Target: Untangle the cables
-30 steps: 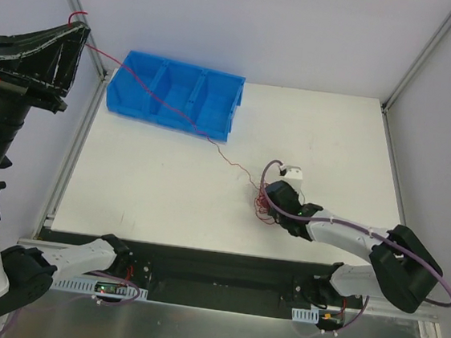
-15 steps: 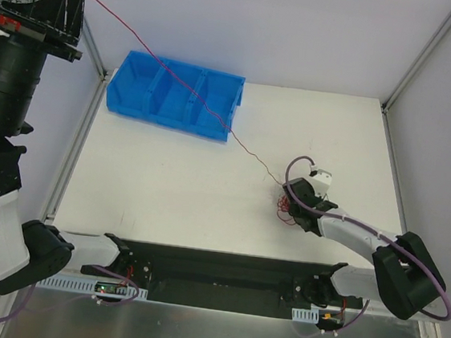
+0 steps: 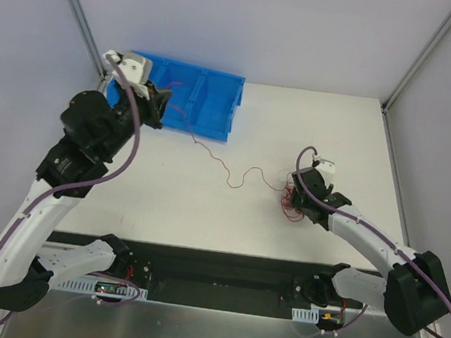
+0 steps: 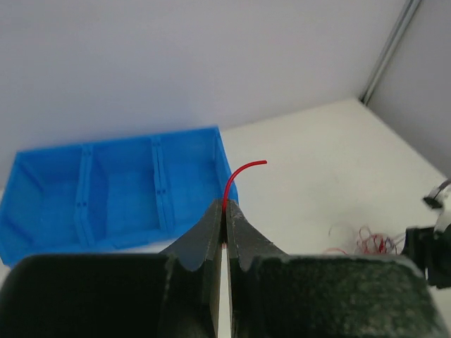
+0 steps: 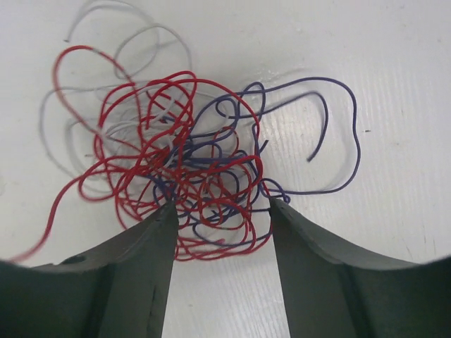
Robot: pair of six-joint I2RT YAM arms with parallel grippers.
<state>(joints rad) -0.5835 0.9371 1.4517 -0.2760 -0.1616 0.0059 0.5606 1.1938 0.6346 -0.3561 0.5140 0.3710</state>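
The cables are a small tangle of red, dark purple and white wires (image 5: pixel 190 169) lying on the white table (image 3: pixel 167 187); the tangle also shows in the top view (image 3: pixel 292 206). One long red wire (image 3: pixel 232 179) trails from the tangle in slack curves to my left gripper (image 3: pixel 161 104). That gripper is shut on the red wire (image 4: pixel 238 172), whose short end curls out past the fingertips. It hovers over the blue bin (image 3: pixel 209 95). My right gripper (image 5: pixel 222 208) is open, its jaws straddling the near edge of the tangle.
The blue three-compartment bin (image 4: pixel 106 190) stands at the back left of the table, and its compartments look bare. Metal frame posts (image 3: pixel 427 53) rise at the back corners. A black rail (image 3: pixel 215 269) runs along the near edge.
My left arm has swung down from high at the upper left to well above the bin. The red wire has gone from taut to slack on the table. My right gripper shifted slightly right.
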